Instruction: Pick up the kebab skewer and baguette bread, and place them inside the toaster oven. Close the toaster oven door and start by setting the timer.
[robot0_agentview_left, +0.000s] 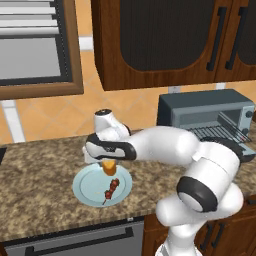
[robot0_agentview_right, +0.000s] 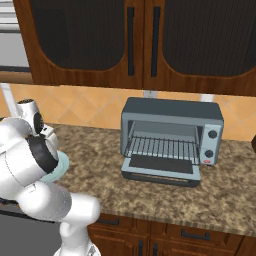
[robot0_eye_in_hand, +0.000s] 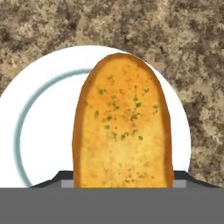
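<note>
My gripper (robot0_agentview_left: 107, 161) is shut on the baguette bread (robot0_agentview_left: 108, 167), a golden-orange loaf that hangs from the fingers over the far edge of a pale blue plate (robot0_agentview_left: 86, 187). In the hand view the baguette bread (robot0_eye_in_hand: 122, 127) stands between the dark fingertips (robot0_eye_in_hand: 64, 176), with the plate (robot0_eye_in_hand: 39, 131) behind it. The kebab skewer (robot0_agentview_left: 111, 190), with its dark red chunks, lies on the near right part of the plate. To the right stands the blue-grey toaster oven (robot0_agentview_left: 205, 111) (robot0_agentview_right: 170, 114). The toaster oven door (robot0_agentview_right: 161, 170) is dropped open and the wire rack (robot0_agentview_right: 160, 147) shows.
The speckled granite counter (robot0_agentview_left: 40, 165) carries the plate and the oven. Dark wooden cabinets (robot0_agentview_right: 135, 40) hang above the oven. A window frame (robot0_agentview_left: 40, 50) sits at the upper left. My own arm (robot0_agentview_left: 200, 170) fills the space between plate and oven.
</note>
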